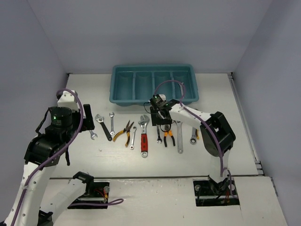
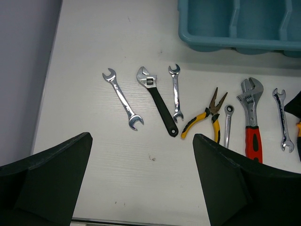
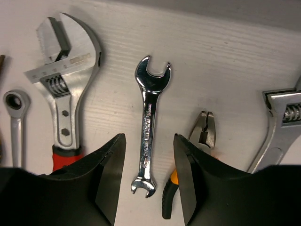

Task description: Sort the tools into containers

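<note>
Right gripper (image 3: 148, 181) set over a small silver spanner (image 3: 149, 125), jaws partly open and holding nothing: its two fingers (image 3: 110, 179) flank the near half of the shank, a strip of bare desk (image 3: 235, 56) showing on either side. The spanner lies flat, lengthwise from near to far, between the red-handled adjustable wrench (image 3: 63, 94) on its left and the pliers (image 3: 203, 134) on its right, in the row of tools (image 1: 128, 133) near the teal tray (image 1: 141, 100). Left gripper (image 2: 141, 176) hangs wide open and empty at the row's left end, with the black-handled adjustable wrench (image 2: 157, 101) just beyond it.
</note>
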Robot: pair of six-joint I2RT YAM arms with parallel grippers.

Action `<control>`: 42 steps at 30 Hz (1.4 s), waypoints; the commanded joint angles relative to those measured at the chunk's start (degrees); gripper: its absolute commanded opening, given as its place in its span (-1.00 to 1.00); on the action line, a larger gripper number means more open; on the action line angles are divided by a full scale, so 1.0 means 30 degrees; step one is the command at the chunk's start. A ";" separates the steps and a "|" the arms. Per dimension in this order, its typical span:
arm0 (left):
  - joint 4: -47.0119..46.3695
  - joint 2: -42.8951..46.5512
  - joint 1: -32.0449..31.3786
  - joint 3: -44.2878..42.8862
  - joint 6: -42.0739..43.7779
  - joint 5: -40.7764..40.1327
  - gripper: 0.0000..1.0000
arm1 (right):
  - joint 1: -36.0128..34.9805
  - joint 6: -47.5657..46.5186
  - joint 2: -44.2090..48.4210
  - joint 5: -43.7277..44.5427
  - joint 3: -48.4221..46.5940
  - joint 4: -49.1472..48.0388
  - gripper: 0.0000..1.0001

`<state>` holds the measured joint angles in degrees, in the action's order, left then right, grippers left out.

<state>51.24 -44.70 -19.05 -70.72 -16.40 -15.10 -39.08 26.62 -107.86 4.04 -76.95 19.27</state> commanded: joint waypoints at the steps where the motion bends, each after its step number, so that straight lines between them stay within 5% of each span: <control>1: -0.0481 0.0074 0.0040 -0.0469 -0.0419 0.0266 0.72 | 0.0018 0.0637 -0.0875 0.0814 -0.0238 -0.0243 -0.18; 24: -0.0411 0.0447 0.0080 0.0106 -0.0376 0.0150 0.72 | -0.1125 0.2071 -0.2345 -0.0324 0.1581 0.0246 -0.45; 32: -0.0411 0.0367 0.0065 0.0033 -0.0131 0.0010 0.72 | -0.1111 0.1458 -0.2791 -0.1200 0.1364 0.0226 -1.00; 42: -0.0411 0.0352 0.0066 -0.0039 0.0031 -0.0124 0.72 | -0.0585 -0.1269 0.1476 0.0735 -0.1128 0.0461 -1.00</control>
<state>51.30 -43.07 -19.05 -69.63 -16.88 -14.66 -41.55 27.83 -112.30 4.47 -75.37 17.55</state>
